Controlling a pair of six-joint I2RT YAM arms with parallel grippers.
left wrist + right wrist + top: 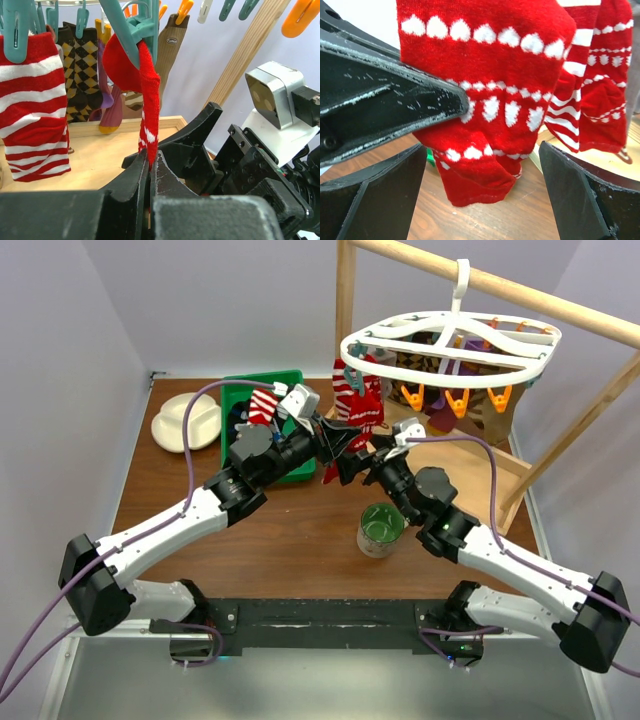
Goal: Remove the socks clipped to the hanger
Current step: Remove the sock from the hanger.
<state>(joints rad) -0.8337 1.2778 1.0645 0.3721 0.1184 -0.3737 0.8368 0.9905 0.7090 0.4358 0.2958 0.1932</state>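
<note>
Red sock [149,100] hangs from a teal clip [135,30] on the hanger [352,344], its long axis vertical. Your left hand [150,172] clamps its lower part, and your right hand [480,160] gapes wide around the toe. Room lies downward toward the tabletop [300,540]; a striped sock [30,100] hangs just beside.
</note>
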